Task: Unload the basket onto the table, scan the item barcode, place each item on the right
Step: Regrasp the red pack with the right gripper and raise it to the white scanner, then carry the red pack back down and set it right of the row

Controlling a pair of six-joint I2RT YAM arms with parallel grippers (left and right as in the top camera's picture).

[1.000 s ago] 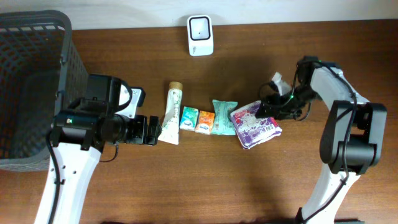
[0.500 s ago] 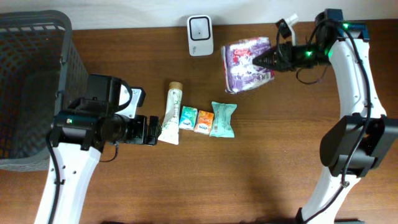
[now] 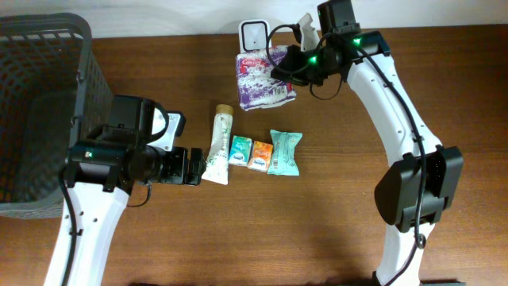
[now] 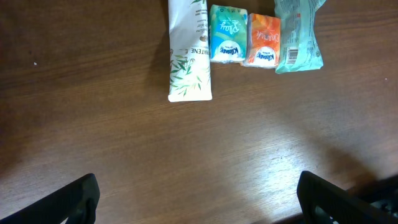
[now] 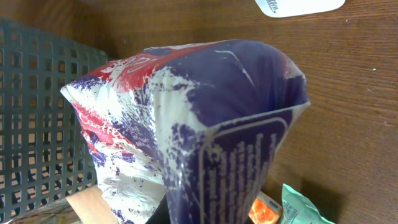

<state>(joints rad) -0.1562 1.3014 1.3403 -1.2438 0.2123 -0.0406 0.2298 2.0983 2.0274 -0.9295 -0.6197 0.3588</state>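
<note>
My right gripper (image 3: 290, 67) is shut on a purple, white and red packet (image 3: 259, 76), held above the table just in front of the white scanner (image 3: 255, 33) at the back edge. The packet (image 5: 199, 124) fills the right wrist view and hides the fingers; its printed purple side faces the camera, and a corner of the scanner (image 5: 298, 5) shows at the top. No barcode is readable. My left gripper (image 3: 194, 167) stands open over bare wood near the tube, its fingers (image 4: 74, 200) wide apart with nothing between them.
A row lies mid-table: a white tube (image 3: 220, 144), a teal pack (image 3: 240, 151), an orange pack (image 3: 261, 155) and a teal pouch (image 3: 285, 151). A dark mesh basket (image 3: 40, 103) stands at the far left.
My right gripper shut on the purple packet at the row's right end, lifted it and carried it left to the scanner. The left arm has not moved.
</note>
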